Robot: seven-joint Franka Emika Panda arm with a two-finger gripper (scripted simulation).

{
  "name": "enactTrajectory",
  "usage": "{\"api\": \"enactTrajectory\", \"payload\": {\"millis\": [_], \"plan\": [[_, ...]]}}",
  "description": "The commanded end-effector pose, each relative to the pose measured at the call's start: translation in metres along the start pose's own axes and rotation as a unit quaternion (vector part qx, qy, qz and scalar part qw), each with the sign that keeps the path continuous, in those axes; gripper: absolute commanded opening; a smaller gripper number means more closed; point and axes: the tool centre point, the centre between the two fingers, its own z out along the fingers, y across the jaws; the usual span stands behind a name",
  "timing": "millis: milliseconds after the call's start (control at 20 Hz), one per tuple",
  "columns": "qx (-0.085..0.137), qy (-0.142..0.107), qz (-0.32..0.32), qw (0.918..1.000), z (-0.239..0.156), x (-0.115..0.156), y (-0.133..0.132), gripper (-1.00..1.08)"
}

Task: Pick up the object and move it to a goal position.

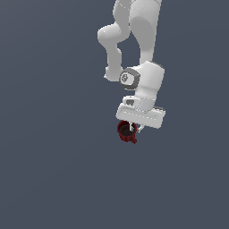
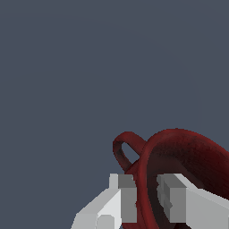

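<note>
The dark red mug (image 2: 188,156) sits under the white hand (image 1: 133,129), its wall pinched between the two fingers (image 2: 125,197): one inside, one outside. In the wrist view its dark opening faces the camera, with the loop handle (image 2: 127,150) out sideways.

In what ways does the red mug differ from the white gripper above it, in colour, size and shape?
Colour: the mug is dark red with a dark inside, while the gripper is white with grey pads.
Size: in the exterior view the mug is narrower than the gripper's body.
Shape: the mug is round with a loop handle; the gripper is blocky, with two straight fingers.
Shared: they meet at the mug's rim, one finger inside and one outside.
</note>
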Motion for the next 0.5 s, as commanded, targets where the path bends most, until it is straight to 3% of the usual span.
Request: {"api": "enactTrajectory", "payload": {"millis": [0, 450], "plan": [[0.001, 0.001, 0.000, 1.0000, -0.024, 0.006, -0.006, -1.00], [0.002, 0.000, -0.001, 1.0000, -0.120, 0.027, -0.030, -1.00]]}}
